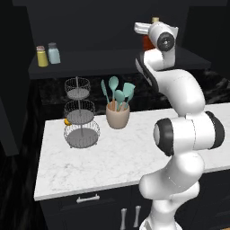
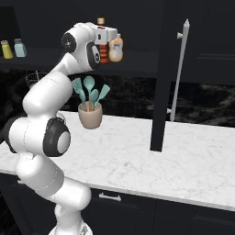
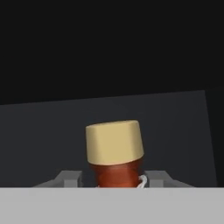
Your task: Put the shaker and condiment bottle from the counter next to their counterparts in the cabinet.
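Two silver handles (image 1: 129, 218) on the dark drawer fronts sit closest to me in the left base view, under the front edge of the white marble table (image 1: 90, 168). On that table I see a three-tier wire stand (image 1: 81, 114) with something small and orange at its left side, and just to its right a tan crock (image 1: 117, 115) full of teal utensils. My arm rises past these to the black cabinet (image 2: 137, 27) above, and I read the gripper (image 3: 114, 178) as closed narrowly on the dark red condiment bottle (image 3: 114, 173): in the hand view its grey fingers (image 3: 70, 178) stand close on either side of the bottle's neck, below the yellowish cap (image 3: 114, 142). In the right base view the condiment bottle (image 2: 103, 53) stands upright at the shelf board (image 2: 137, 68), largely hidden by my hand, with the slim orange bottle (image 2: 116, 48) just beside it on its right; I cannot tell whether the two touch. Farther left along the same shelf, well apart from the bottles, the pale teal shaker (image 1: 54, 53) stands just right of the yellow shaker (image 1: 42, 56), both upright. Beyond them I see only the dark cabinet back.
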Tool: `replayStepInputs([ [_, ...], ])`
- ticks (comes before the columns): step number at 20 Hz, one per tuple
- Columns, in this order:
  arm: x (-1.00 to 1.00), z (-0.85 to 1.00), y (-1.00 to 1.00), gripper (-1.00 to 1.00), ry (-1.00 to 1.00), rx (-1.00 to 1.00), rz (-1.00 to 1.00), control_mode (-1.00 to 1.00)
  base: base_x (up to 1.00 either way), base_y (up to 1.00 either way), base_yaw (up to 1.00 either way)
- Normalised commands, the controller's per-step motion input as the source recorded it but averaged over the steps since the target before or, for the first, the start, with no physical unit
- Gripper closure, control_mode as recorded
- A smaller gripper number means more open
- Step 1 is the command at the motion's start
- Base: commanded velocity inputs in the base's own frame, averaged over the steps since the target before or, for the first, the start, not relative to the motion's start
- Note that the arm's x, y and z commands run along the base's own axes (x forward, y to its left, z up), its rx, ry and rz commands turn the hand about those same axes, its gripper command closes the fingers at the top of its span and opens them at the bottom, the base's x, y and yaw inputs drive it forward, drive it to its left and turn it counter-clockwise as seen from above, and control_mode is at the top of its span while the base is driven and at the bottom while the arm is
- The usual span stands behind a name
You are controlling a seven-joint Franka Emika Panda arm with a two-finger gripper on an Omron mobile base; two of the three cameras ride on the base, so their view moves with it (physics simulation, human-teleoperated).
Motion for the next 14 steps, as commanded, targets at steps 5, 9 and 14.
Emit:
replayStepInputs([
  [5,0.0,0.0,0.0,-1.0,0.0,0.0,0.0,-1.0,0.0,0.0,0.0],
  [9,-0.14,0.0,0.0,-1.0,-0.02,0.0,0.0,-1.0,0.0,0.0,0.0],
  [14,-0.62,0.03,0.0,-1.0,-0.14,0.0,0.0,-1.0,0.0,0.0,0.0],
])
